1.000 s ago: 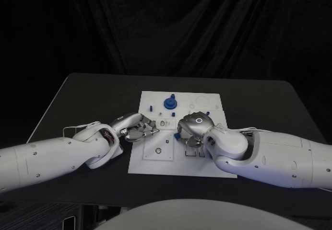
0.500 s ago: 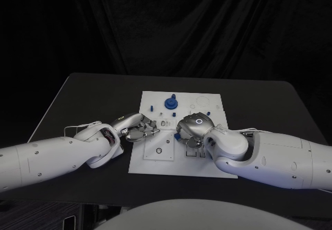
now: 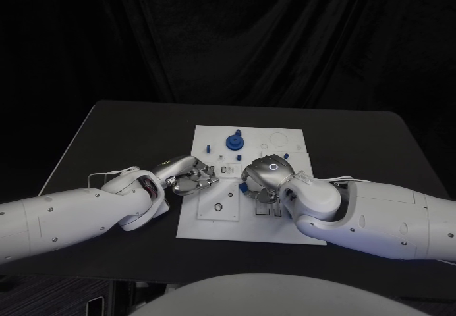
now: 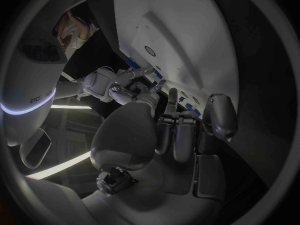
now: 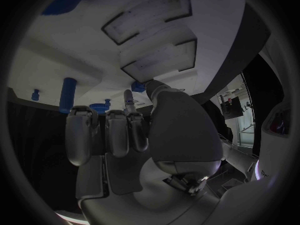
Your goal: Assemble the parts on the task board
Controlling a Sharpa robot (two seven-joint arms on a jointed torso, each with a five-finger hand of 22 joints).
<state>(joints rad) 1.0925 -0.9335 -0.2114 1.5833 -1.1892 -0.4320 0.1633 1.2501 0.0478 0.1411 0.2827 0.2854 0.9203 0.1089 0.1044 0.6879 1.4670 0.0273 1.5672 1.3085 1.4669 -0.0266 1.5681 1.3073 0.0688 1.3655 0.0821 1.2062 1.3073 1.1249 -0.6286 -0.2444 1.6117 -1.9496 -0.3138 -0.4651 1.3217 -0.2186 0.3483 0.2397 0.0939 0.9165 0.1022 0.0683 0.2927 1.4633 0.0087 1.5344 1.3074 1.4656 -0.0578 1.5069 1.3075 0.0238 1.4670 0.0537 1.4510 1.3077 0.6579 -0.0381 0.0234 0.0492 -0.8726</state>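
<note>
Both hands sit low over the task board [image 3: 214, 227], the white plate in the middle of the black table [image 3: 114, 131]. They are very close to each other, and that is the big danger. If one hand slides a little, it can bump the other hand, or knock a small blue piece out of its place. The fingers also hide the spot they work on, so a piece can go in tilted and get stuck.

The right hand [image 3: 266, 176] is over the middle of the task board. In the right wrist view its thumb tip touches a small blue part [image 5: 138, 86], held up in the air above the board. Its index finger pinches that part against the thumb. I cannot tell if the hand holds the part firmly. If it does not, the part can slip away sideways.

The left hand [image 3: 193, 178] is over the left side of the task board, just beside the right hand. Its fingers are bent in. I cannot tell if it has anything in them.

A bigger blue piece with a round base [image 3: 234, 142] stands upright at the far end of the task board, beyond both hands. A blue peg [image 5: 67, 93] stands up from the board near the right hand's fingers, so a wide swing could hit it.
</note>
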